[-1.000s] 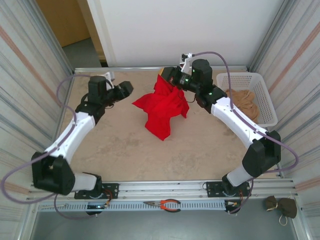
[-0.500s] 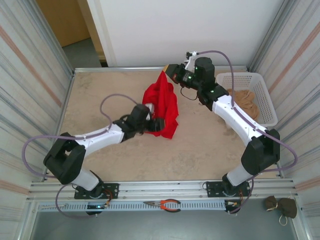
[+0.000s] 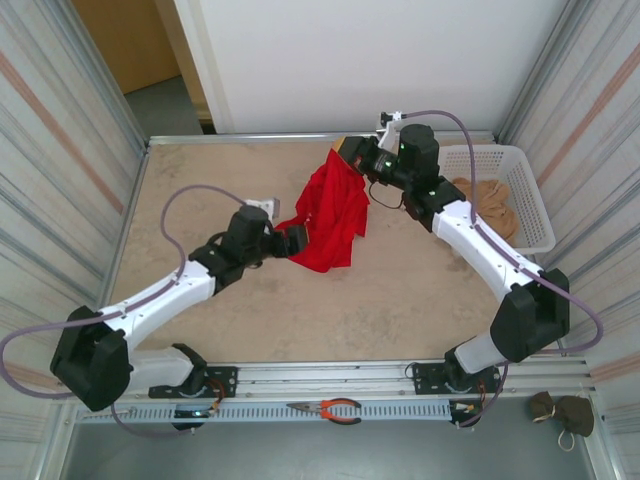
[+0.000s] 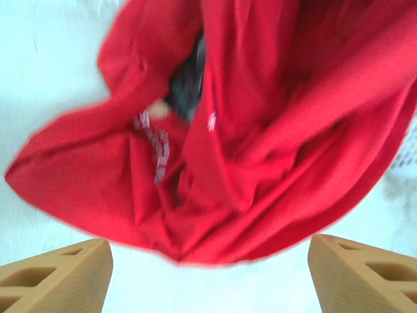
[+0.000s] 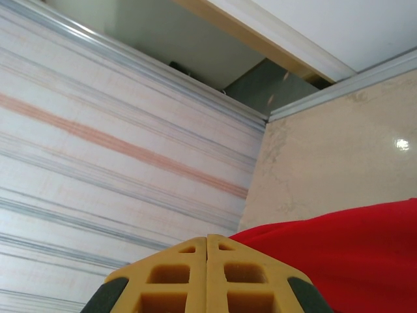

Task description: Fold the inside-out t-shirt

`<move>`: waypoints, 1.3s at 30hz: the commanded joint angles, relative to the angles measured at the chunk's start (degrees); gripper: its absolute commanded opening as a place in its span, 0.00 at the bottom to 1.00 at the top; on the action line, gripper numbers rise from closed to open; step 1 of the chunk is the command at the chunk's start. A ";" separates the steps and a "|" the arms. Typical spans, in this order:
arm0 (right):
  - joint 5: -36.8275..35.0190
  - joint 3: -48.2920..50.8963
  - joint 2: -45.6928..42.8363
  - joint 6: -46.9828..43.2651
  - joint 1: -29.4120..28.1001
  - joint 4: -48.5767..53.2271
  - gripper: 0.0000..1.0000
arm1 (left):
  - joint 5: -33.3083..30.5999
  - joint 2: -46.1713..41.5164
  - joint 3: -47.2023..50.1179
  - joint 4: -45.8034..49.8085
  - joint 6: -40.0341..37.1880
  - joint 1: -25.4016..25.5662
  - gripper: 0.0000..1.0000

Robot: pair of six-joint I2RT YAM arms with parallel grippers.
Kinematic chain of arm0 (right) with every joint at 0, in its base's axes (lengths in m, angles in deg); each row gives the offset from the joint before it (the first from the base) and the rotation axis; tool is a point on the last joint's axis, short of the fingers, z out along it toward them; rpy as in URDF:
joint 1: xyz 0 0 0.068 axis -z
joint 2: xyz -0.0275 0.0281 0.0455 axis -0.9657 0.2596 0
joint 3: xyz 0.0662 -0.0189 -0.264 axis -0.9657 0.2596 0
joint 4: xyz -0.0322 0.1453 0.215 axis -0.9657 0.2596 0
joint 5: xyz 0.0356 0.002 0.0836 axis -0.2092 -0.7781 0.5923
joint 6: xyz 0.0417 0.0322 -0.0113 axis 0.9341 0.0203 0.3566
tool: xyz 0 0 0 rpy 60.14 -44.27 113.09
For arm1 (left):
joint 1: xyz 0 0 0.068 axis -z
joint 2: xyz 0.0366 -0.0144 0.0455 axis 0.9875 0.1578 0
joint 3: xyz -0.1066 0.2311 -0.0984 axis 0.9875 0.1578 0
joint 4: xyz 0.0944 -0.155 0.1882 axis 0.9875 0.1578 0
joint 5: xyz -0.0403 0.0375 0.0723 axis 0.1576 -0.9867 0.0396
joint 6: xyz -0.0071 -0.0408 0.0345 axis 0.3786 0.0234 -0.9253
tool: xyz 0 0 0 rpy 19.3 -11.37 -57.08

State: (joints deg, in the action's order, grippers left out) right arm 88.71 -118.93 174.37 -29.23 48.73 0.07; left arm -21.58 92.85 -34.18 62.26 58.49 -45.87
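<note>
Bare table (image 3: 380, 300) around t-shirt (image 3: 325, 215); basket (image 3: 482, 150) far right.

Top external: fixed high above and behind the arm bases, facing down and toward the far side, wide enough for the whole table (image 3: 250, 310) and the striped left wall (image 3: 60, 150)

Left wrist: riding on left gripper (image 4: 208, 270), looking out between its tan fingertips (image 4: 58, 274) at the bottom corners, very near the red t-shirt (image 4: 260, 130), blurred, pale table below

Right wrist: riding on right gripper (image 5: 207, 277), tilted up and leftward over fingertips (image 5: 169, 280) pressed together at bottom edge, close on red cloth lower right, reaching far-left table corner and left wall

Shared by all three: red t-shirt; by top external and right wrist: far-left corner, left wall
</note>
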 commanded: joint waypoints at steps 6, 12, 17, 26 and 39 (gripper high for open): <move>1.64 2.21 -3.56 1.35 -0.24 -3.47 0.00 | 5.81 11.52 -11.35 -1.85 -3.15 -4.33 0.76; 1.83 2.67 -3.67 1.83 -0.55 -3.96 0.00 | 9.06 18.77 -15.19 -4.37 -2.92 -3.72 0.70; 2.09 3.02 -4.16 2.44 -0.62 -4.36 0.00 | 8.45 24.62 -19.92 -4.22 -2.95 -3.32 0.62; 2.26 4.05 -6.72 1.07 9.06 0.81 0.00 | 14.29 22.73 -38.32 7.69 -7.24 -6.38 0.00; -2.32 15.56 0.93 -11.42 8.37 8.23 0.55 | 33.90 12.61 -39.57 -1.02 5.26 -9.30 0.00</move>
State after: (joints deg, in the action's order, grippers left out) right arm 87.94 -103.06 177.62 -32.84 59.23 4.20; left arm 6.64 104.02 -78.02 64.42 60.26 -55.21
